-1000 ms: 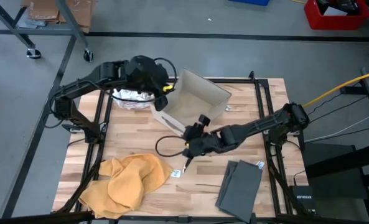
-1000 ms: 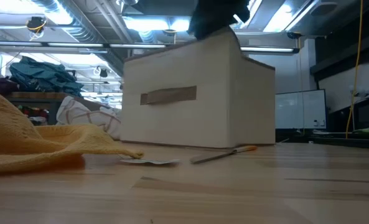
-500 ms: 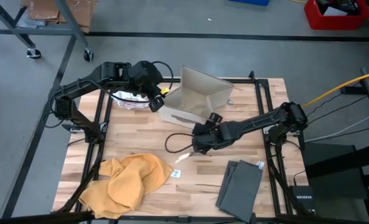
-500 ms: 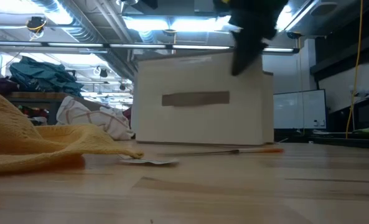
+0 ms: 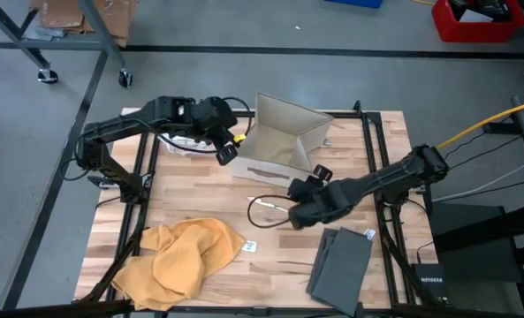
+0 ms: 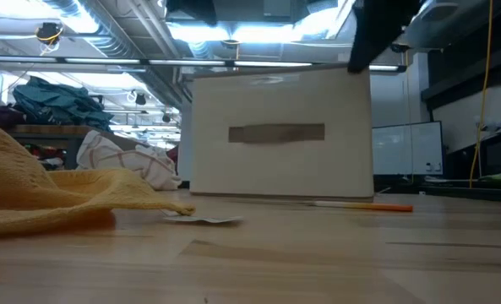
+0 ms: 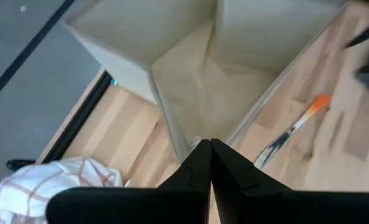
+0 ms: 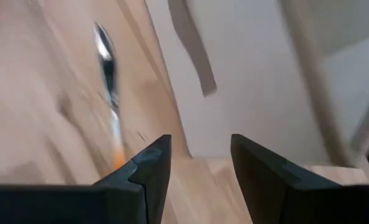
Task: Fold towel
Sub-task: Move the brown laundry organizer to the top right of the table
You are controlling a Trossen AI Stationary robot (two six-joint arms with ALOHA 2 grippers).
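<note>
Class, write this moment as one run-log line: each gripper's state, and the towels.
left gripper: shut, at box corner | right gripper: open, empty | yellow towel: crumpled | grey towel: folded

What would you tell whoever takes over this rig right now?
Left gripper: fingers shut, empty, beside the beige fabric box at the table's far edge.
Right gripper: fingers open, empty, mid-table near the orange-handled utensil.
Crumpled yellow cloth towel: near-left corner, not folded.
Dark grey folded cloth: near-right.
Done: nothing on the yellow towel. Left: spread and fold it.
</note>
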